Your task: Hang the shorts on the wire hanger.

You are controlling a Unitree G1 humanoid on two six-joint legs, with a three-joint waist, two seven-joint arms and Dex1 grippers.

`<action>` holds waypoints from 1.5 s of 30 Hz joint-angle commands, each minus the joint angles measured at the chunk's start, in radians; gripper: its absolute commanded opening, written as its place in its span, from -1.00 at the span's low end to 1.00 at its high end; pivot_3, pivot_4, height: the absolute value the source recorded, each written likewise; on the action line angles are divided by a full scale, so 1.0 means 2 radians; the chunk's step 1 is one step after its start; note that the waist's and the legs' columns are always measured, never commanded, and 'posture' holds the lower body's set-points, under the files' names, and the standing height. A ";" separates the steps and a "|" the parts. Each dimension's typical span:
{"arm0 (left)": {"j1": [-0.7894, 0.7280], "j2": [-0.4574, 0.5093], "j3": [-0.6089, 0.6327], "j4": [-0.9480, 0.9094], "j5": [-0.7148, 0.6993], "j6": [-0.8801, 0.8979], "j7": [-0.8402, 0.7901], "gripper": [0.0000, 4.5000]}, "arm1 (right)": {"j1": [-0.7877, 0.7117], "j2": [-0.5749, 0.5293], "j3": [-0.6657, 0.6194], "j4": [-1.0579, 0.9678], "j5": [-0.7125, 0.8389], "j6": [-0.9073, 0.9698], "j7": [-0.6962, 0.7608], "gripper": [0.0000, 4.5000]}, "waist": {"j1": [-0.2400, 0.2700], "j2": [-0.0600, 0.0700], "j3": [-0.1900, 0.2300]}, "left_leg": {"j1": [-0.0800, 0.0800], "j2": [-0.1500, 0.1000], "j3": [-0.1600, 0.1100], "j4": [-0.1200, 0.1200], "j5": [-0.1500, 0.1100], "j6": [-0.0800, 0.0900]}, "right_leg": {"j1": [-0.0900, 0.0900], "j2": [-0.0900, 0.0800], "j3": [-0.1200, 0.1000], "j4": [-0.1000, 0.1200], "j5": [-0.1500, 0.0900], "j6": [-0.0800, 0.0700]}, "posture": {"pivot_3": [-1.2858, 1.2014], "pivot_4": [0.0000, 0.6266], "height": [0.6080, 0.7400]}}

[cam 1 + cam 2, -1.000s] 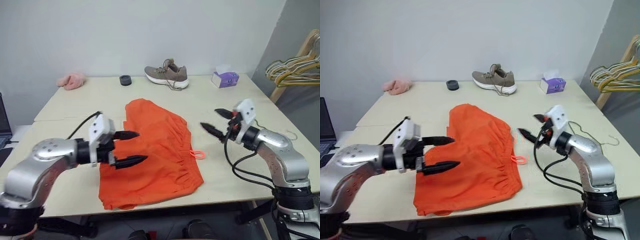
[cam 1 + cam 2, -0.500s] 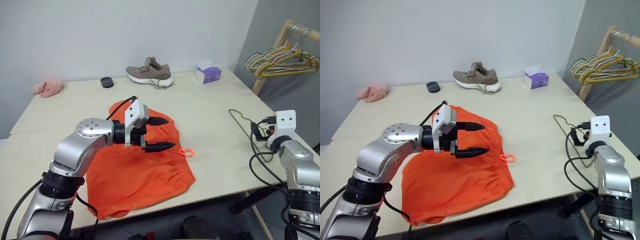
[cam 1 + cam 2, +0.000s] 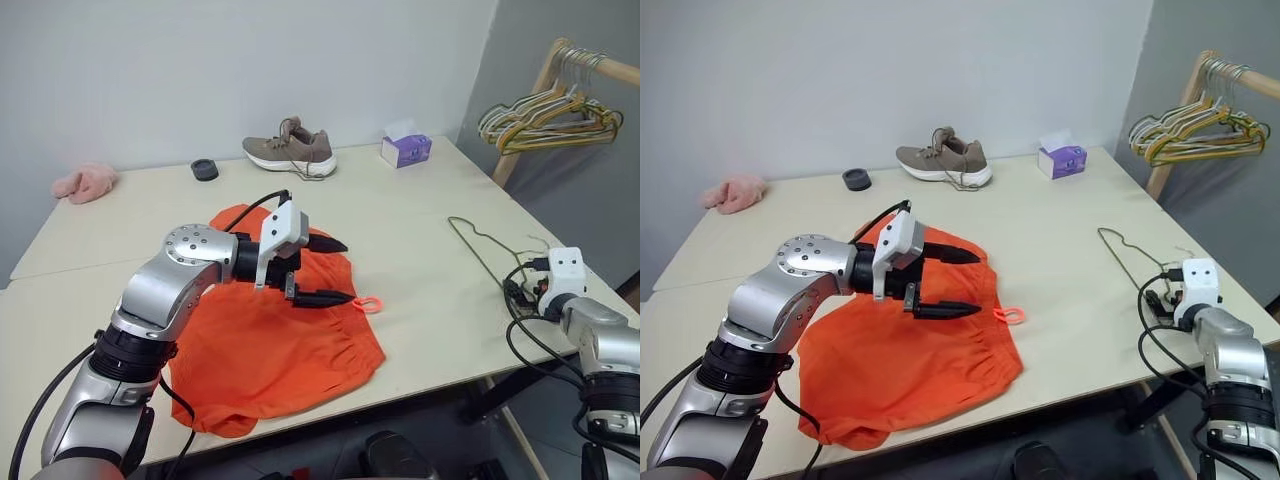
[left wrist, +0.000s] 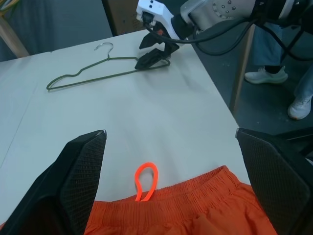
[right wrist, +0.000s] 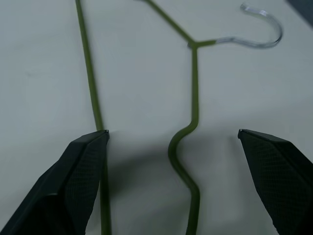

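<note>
The orange shorts (image 3: 280,340) lie flat on the table, waistband toward the front right, with the drawstring loop (image 3: 371,304) lying on the bare tabletop beside them. My left gripper (image 3: 348,272) hovers open well above the shorts, fingers pointing toward the loop. The olive-green wire hanger (image 3: 478,248) lies flat near the table's right edge, hook pointing right. My right gripper (image 5: 181,147) is open low over the hanger's near end, and the wire (image 5: 193,98) runs between its fingers. In the left wrist view, the right gripper (image 4: 146,51) is at the hanger's end.
A shoe (image 3: 290,152), a purple tissue box (image 3: 405,150), a small black ring (image 3: 204,169) and a pink cloth (image 3: 84,182) line the table's back edge. A wooden rack with bunched hangers (image 3: 545,105) stands at the right. A person's legs (image 4: 279,58) are beyond the table.
The view has swung to the right. My right gripper went from beside the shorts down and right to the hanger's end. My left gripper shifted slightly right over the shorts.
</note>
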 commanded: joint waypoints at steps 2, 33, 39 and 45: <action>-0.007 0.002 0.005 -0.012 0.003 -0.007 -0.003 0.99 | -0.018 -0.014 0.008 0.024 0.003 0.019 0.017 1.00 | 0.000 0.000 0.000 | 0.000 0.000 0.000 0.000 0.000 0.000 | 0.000 0.000 0.000 0.000 0.000 0.000 | -0.21 -1.00 1.00; 0.076 0.117 0.168 0.182 0.045 -0.053 0.066 1.00 | -0.017 -0.037 0.149 -0.088 -0.094 -0.148 0.076 -0.98 | 0.008 -0.003 -0.004 | 0.000 0.001 0.000 0.000 0.000 0.000 | -0.001 0.000 0.000 0.000 0.000 0.000 | -0.20 -1.00 1.00; 0.045 0.098 0.183 0.194 0.006 -0.005 0.066 1.00 | -0.042 -0.062 0.206 -0.142 -0.168 -0.265 0.084 -0.98 | 0.013 -0.003 -0.004 | -0.002 0.000 -0.001 0.000 0.000 0.000 | -0.002 -0.001 -0.001 0.000 0.000 0.000 | -0.20 -1.00 1.00; 0.050 0.106 0.176 0.154 -0.047 0.079 0.022 1.00 | -0.064 -0.083 0.242 -0.157 -0.232 -0.362 0.086 -0.98 | 0.012 -0.003 -0.004 | -0.004 0.000 -0.002 0.000 0.000 0.001 | -0.003 -0.002 -0.003 0.000 0.001 0.000 | -0.20 -1.00 1.00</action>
